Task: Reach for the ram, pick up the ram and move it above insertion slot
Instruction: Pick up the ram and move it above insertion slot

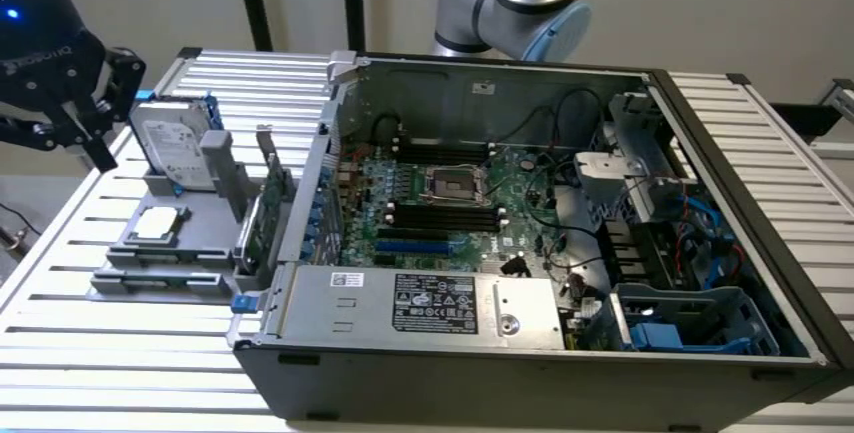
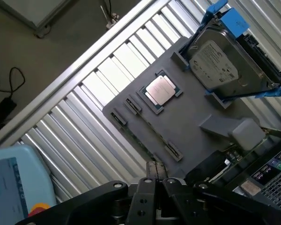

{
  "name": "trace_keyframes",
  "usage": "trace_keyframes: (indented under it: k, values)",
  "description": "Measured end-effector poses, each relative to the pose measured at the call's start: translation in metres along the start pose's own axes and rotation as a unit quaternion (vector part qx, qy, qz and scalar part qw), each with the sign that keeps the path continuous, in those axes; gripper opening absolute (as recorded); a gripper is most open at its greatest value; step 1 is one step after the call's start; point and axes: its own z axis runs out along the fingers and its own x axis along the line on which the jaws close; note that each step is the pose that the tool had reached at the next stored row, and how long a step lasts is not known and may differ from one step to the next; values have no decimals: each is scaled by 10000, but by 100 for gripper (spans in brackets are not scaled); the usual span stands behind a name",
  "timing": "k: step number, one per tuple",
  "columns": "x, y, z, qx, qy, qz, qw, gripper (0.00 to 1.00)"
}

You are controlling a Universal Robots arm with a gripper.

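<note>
The ram (image 2: pixel 146 138) is a thin green stick standing on edge between small clips along one side of the grey holder tray (image 2: pixel 187 117). My black gripper (image 1: pixel 91 143) hangs above the slatted table at the exterior view's left, beside the holder tray (image 1: pixel 134 258) and touching nothing. In the wrist view my gripper (image 2: pixel 155 167) is well away from the ram. Its fingers are pressed together with nothing between them. The open computer case (image 1: pixel 534 203) shows the motherboard with its dark memory slots (image 1: pixel 447 218).
On the holder, a silver hard drive (image 1: pixel 176 143) stands upright. Beside it a processor chip (image 1: pixel 158 221) lies flat, and a taller green card with a metal bracket (image 1: pixel 272 203) stands next to the case wall. A teach pendant (image 2: pixel 14 183) lies on the slatted table.
</note>
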Motion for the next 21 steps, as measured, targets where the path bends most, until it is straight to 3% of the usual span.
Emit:
trace_keyframes:
  k: [6,11,16,21]
  values:
    - [0,0,10,4,21,-547,9985,11]
    - [0,-1,17,7,38,-998,9950,11]
    - [0,-1,23,10,56,-1452,9894,11]
    - [0,-1,30,13,73,-1900,9818,11]
